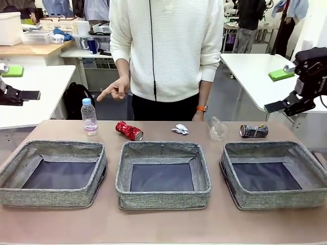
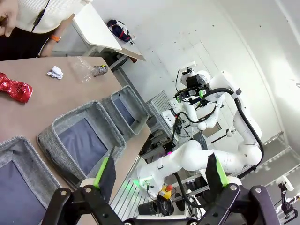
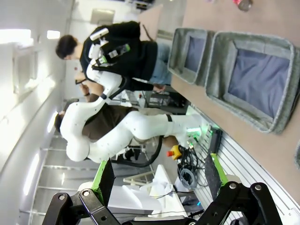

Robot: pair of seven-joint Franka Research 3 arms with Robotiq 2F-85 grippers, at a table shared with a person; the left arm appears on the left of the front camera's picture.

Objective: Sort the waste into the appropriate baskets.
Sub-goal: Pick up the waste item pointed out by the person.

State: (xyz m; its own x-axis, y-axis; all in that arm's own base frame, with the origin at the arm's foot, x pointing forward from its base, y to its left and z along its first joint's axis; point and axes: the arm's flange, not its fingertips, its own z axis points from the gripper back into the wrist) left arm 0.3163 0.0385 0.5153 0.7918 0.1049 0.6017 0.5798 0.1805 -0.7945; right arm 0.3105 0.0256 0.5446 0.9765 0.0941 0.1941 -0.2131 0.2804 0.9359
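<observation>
Front view shows you nothing sorted yet: the three baskets [image 1: 162, 147] are empty, the waste [image 1: 129, 130] lies in a row behind them, and left gripper [image 2: 158, 171] and right gripper [image 3: 157, 172] have jaws apart, holding nothing

The baskets [image 1: 162, 196] are rough woven cloth, the table [image 1: 163, 224] smooth and matt, the red can [image 1: 129, 130] glossy metal.

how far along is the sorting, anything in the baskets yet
Done: nothing yet. The left basket, middle basket and right basket all show bare bottoms.
In hand: nothing. The left gripper and right gripper are open and empty, out at the sides.
Left: all five pieces, lined up beyond the baskets: pink-label bottle, red can, paper wad, clear label-less bottle, dark blue can.
</observation>
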